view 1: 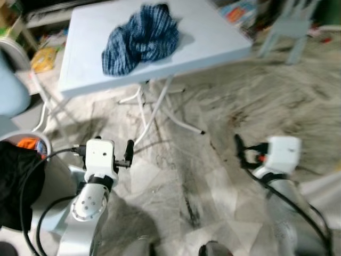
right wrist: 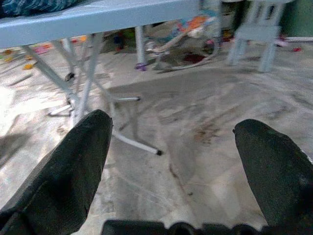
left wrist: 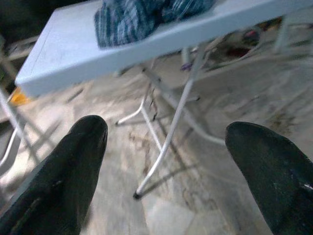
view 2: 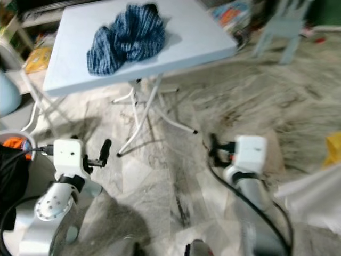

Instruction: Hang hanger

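A crumpled blue plaid garment point(view 1: 141, 38) lies on a light folding table point(view 1: 208, 32) ahead of me. Both arms are held low over the marble floor in front of the table. My left gripper point(view 1: 126, 154) is open, and its wrist view looks between the two black fingers point(left wrist: 73, 166) at the table's white legs point(left wrist: 171, 127) and the garment point(left wrist: 142, 14) above. The right gripper point(view 1: 241, 152) is open too, with nothing between its fingers point(right wrist: 73, 171); it points at the bare floor beside the table legs.
A basket holding dark cloth point(view 1: 16, 181) stands at my left. A pale cloth point(view 1: 325, 192) lies on the floor to the right. A small light chair point(view 1: 290, 26) and scattered clutter point(view 1: 240, 12) sit behind the table. A yellow item point(view 1: 43, 57) lies at the back left.
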Available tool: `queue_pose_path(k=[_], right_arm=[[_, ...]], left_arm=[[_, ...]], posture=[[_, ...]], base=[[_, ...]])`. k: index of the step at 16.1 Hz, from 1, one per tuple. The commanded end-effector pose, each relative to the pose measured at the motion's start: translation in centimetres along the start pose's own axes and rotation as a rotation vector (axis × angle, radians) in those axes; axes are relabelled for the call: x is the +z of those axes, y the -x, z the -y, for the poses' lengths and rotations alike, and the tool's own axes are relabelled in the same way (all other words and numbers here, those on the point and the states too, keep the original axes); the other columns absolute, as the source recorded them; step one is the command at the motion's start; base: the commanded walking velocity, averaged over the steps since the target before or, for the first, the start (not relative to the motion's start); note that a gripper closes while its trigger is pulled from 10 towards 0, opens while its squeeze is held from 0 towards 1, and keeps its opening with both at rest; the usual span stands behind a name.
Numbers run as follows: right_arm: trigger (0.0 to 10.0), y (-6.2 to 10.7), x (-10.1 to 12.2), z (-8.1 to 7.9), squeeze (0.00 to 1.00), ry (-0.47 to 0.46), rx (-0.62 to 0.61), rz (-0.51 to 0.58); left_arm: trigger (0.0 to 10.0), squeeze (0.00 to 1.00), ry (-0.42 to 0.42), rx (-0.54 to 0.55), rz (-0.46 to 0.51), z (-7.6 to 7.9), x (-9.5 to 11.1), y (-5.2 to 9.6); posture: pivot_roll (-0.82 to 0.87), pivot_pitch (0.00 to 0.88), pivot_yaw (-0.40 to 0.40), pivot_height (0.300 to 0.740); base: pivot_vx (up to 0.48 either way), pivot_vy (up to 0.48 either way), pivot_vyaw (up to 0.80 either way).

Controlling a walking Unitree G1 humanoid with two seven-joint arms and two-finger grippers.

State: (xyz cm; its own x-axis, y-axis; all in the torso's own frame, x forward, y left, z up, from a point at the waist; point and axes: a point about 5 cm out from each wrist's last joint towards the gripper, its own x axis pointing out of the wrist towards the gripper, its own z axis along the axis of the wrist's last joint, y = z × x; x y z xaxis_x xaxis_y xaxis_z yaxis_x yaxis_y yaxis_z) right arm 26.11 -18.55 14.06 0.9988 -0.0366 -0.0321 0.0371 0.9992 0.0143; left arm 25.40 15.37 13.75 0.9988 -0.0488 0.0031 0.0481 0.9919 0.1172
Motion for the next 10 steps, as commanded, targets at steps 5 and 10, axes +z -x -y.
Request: queue_pose_path(k=[5,10], right_arm=[[10.0,0.8,0.2,0.6,0.0,-0.028,-0.015,0.069],[10.0,1.0,0.3,-0.8,0.0,-0.043,0.088,0.096]], left_arm=[[10.0,0.0,-0.086,0.111,0.011,-2.9,-0.9,1.8],[10.0,0.0,-0.017,0.168,-0.007,-3.1,-1.3,1.9]], posture=[[-0.03,0.144,0.053,0.74],[-0.03,0.175,0.035,0.74]], base=[[0.0,0.48,0.0],[0.0,0.48,0.0]])
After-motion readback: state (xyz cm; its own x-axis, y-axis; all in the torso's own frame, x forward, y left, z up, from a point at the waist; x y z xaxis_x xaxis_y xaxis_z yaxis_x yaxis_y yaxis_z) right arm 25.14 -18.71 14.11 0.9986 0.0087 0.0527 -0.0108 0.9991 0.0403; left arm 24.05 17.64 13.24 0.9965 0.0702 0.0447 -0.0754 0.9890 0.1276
